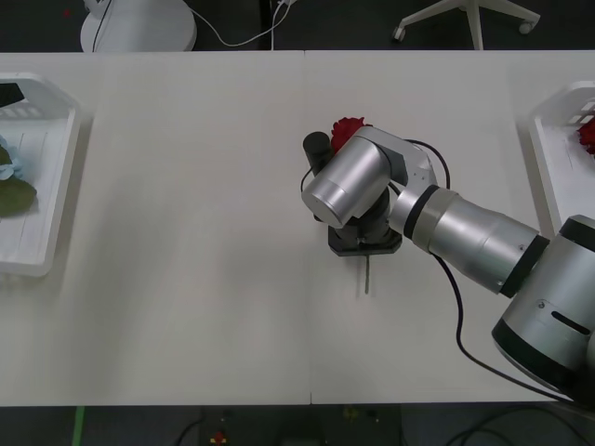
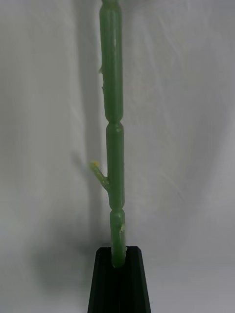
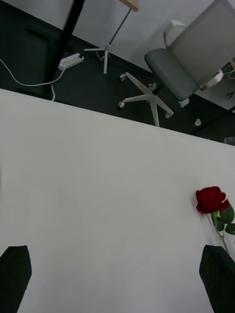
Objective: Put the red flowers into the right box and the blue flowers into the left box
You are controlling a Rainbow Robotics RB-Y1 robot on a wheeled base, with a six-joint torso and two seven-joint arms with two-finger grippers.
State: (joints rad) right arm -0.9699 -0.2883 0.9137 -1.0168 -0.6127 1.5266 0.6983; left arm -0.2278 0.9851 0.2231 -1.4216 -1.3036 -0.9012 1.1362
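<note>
A red flower lies mid-table, its bloom [image 1: 349, 128] showing past my right wrist and its stem end [image 1: 368, 279] sticking out toward me. In the right wrist view, my right gripper [image 2: 119, 259] is shut on the green stem [image 2: 112, 122], black fingers [image 2: 105, 283] pressed together. My left gripper [image 3: 116, 266] is open above bare table, with a red rose [image 3: 210, 199] lying off to one side. Blue flowers [image 1: 5, 153] with a green leaf rest in the left box [image 1: 58, 177]. Inside the right box [image 1: 548, 158] lies another red bloom [image 1: 588, 135].
The white table [image 1: 186, 279] runs wide between the two boxes. Beyond its far edge are chair bases [image 1: 469, 19], a white round base [image 1: 139, 23] and cables on the dark floor. An office chair [image 3: 188, 63] stands behind the table.
</note>
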